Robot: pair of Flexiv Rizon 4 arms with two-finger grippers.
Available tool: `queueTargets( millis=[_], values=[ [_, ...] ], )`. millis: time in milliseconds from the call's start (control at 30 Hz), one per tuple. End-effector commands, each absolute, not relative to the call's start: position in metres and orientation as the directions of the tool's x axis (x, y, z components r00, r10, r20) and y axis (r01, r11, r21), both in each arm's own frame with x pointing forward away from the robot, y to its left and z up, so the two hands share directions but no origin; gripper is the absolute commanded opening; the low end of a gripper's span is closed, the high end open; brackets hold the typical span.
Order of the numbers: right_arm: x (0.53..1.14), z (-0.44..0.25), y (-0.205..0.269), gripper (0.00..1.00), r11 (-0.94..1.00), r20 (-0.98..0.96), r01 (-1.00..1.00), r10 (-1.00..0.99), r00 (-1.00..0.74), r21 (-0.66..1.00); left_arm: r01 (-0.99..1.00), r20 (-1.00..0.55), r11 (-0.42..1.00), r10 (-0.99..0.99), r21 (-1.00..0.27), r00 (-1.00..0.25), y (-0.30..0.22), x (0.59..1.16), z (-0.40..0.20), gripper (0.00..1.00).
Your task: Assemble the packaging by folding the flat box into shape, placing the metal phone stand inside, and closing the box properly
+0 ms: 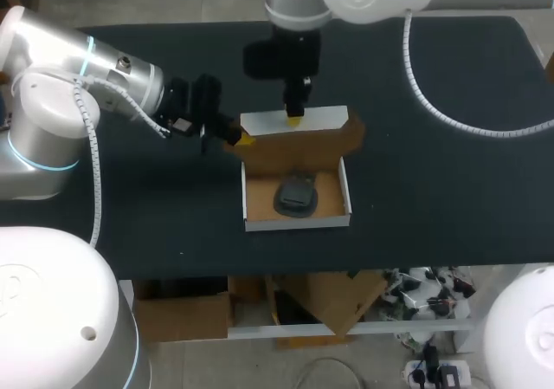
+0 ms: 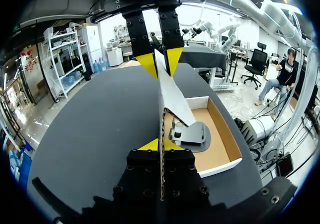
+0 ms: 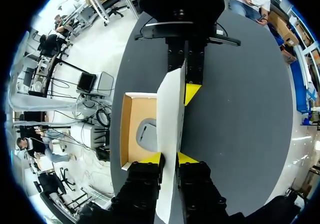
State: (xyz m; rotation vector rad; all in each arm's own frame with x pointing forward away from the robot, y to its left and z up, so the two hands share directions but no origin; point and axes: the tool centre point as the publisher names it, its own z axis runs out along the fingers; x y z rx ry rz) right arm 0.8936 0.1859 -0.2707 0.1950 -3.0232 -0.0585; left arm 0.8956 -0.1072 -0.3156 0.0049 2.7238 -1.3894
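The cardboard box (image 1: pixel 295 223) lies open on the black table, with the dark metal phone stand (image 1: pixel 296 197) inside it. Its lid (image 1: pixel 299 122) stands up at the far side, white face outward. My left gripper (image 1: pixel 241 138) is shut on the lid's left edge; in the left wrist view the cardboard (image 2: pixel 172 97) runs between its fingers (image 2: pixel 161 145). My right gripper (image 1: pixel 294 119) comes down from above, partly open astride the lid's top edge. In the right wrist view the lid (image 3: pixel 170 114) passes between its tips (image 3: pixel 170 158), with the stand (image 3: pixel 146 134) beside it.
The black table (image 1: pixel 441 190) spreads bare around the box. Its front edge runs close below the box. My right arm's white cable (image 1: pixel 433 103) hangs over the table's right half.
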Motion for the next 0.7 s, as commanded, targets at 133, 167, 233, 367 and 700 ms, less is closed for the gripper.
queueTargets(
  millis=[133, 167, 233, 367, 700],
  values=[
    [0.895, -0.275, 0.188, 0.00, 0.991, 0.111, -0.129, -0.133, -0.985, 0.043, 0.040, -0.074, 0.590, -0.033, -0.807, -0.997, -0.108, 0.896, -0.316, 0.00],
    [0.895, -0.275, 0.188, 0.00, 0.991, 0.110, -0.129, -0.133, -0.985, 0.043, 0.040, -0.074, 0.590, -0.033, -0.807, -0.997, -0.108, 0.896, -0.316, 0.00],
    [0.895, -0.275, 0.188, 0.00, 0.991, 0.108, -0.129, -0.133, -0.985, 0.042, 0.040, -0.074, 0.590, -0.033, -0.807, -0.997, -0.108, 0.896, -0.316, 0.00],
    [0.894, -0.275, 0.188, 0.00, 0.991, 0.108, -0.129, -0.133, -0.985, 0.043, 0.040, -0.074, 0.590, -0.033, -0.807, -0.997, -0.108, 0.896, -0.316, 0.00],
    [0.890, -0.263, 0.185, 1.00, 0.988, 0.094, -0.135, -0.142, -0.985, 0.079, 0.040, -0.074, 0.590, -0.033, -0.807, -0.997, -0.108, 0.896, -0.316, 0.00]
  ],
)
